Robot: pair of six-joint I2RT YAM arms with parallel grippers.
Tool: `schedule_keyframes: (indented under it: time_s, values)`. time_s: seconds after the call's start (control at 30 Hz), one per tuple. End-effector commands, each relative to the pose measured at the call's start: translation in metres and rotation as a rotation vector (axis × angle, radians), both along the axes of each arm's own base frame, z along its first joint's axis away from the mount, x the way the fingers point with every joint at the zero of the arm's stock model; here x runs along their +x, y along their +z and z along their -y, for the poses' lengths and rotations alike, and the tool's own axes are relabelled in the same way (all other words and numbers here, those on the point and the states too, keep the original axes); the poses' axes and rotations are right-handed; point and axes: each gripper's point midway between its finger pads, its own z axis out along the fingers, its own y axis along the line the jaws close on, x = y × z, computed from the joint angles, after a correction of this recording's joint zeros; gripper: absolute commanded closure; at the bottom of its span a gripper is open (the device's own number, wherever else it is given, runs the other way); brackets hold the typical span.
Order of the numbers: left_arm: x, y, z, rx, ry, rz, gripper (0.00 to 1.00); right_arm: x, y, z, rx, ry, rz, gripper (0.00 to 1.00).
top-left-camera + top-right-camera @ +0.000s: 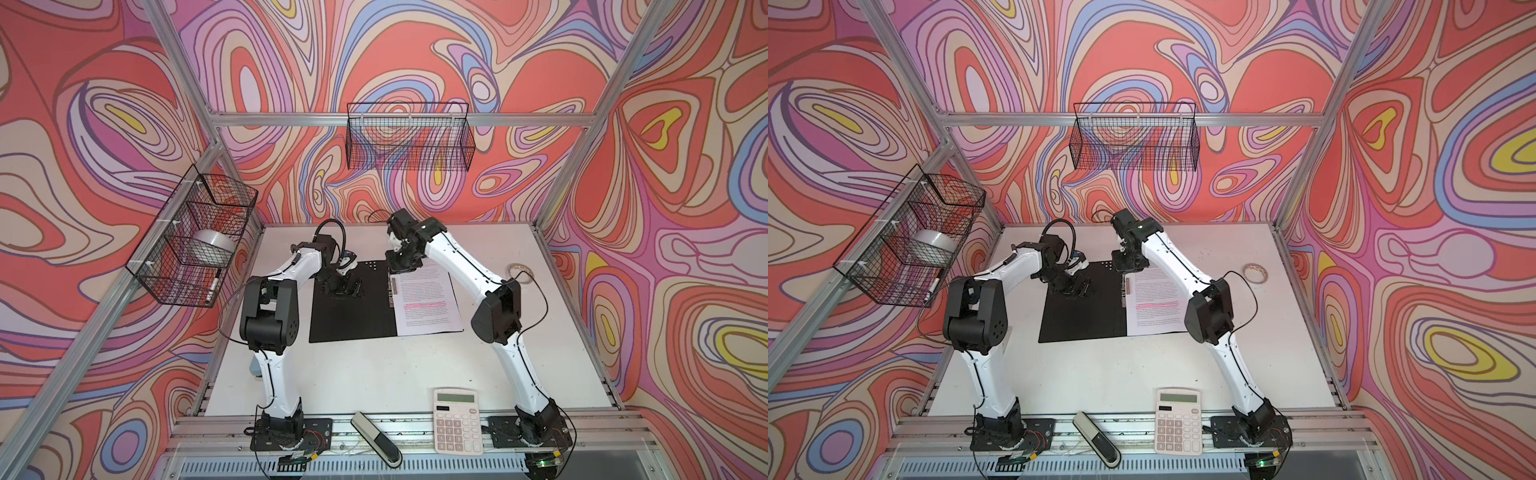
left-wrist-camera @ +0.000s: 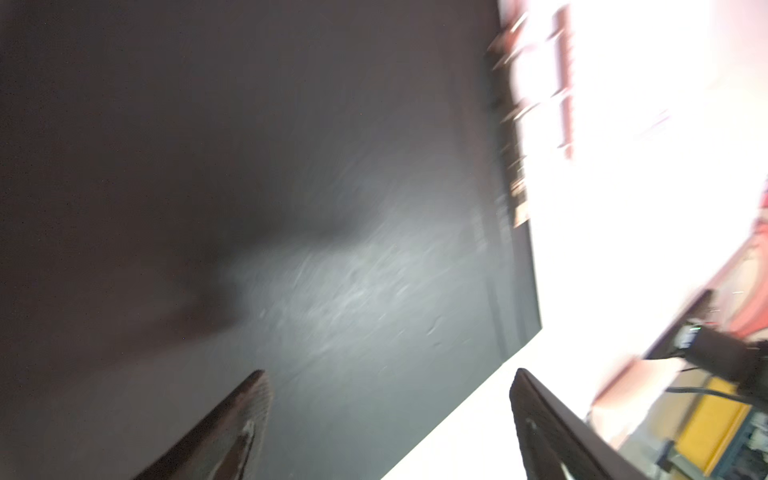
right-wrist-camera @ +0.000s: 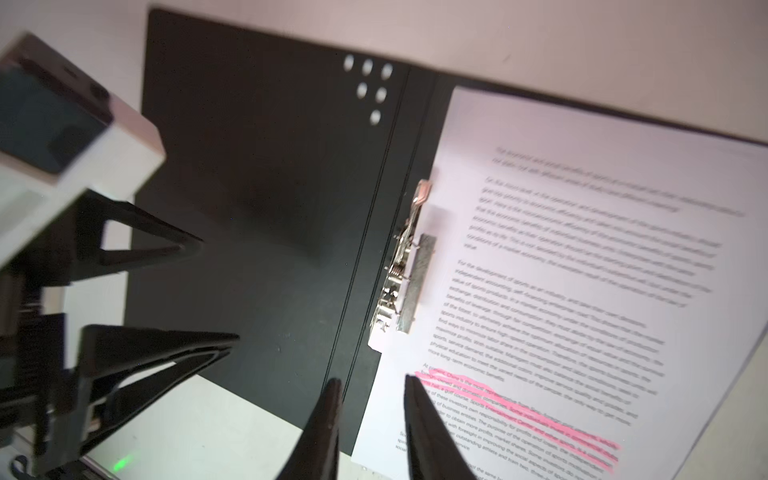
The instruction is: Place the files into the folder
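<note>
**Open folder, files, two claws**

Left claw (image 1: pixel 347 289): spread wide over the folder's (image 1: pixel 353 320) black left leaf. Folder: open flat on the bench (image 1: pixel 374 374). Metal clip (image 3: pixel 409 282): at the spine, over the files' (image 1: pixel 428 299) edge. Files: on the right leaf. Right claw (image 3: pixel 370 380): narrowly parted, pinching nothing, above the spine.

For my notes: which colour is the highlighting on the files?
Pink highlighting on the files; right wrist view best.

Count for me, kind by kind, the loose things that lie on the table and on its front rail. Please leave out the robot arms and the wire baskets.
folder: 1
stack of files: 1
calculator: 1
small ring: 1
stapler: 2
Total: 6
</note>
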Motion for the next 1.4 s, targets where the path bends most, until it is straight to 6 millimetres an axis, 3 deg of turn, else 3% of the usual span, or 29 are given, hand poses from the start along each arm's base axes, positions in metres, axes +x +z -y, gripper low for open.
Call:
schedule_keyframes:
  time_s: [0.0, 0.4, 0.77, 1.03, 1.37]
  values:
    - [0.019, 0.017, 0.031, -0.136, -0.007, 0.015, 0.1, 0.02, 0.025, 0.012, 0.131, -0.087, 0.029, 0.72]
    - [0.06, 0.015, 0.086, -0.275, -0.016, 0.038, 0.11, 0.018, 0.014, 0.022, 0.123, -0.103, 0.003, 0.74]
    - [0.087, -0.009, 0.107, -0.347, 0.008, 0.031, 0.12, 0.005, 0.029, 0.036, 0.148, -0.142, 0.041, 0.74]
    - [0.096, -0.008, 0.125, -0.442, 0.004, 0.022, 0.13, -0.008, 0.036, 0.047, 0.132, -0.151, 0.055, 0.74]
    - [0.103, -0.005, 0.135, -0.529, 0.021, -0.022, 0.14, -0.015, 0.029, 0.054, 0.112, -0.152, 0.044, 0.74]
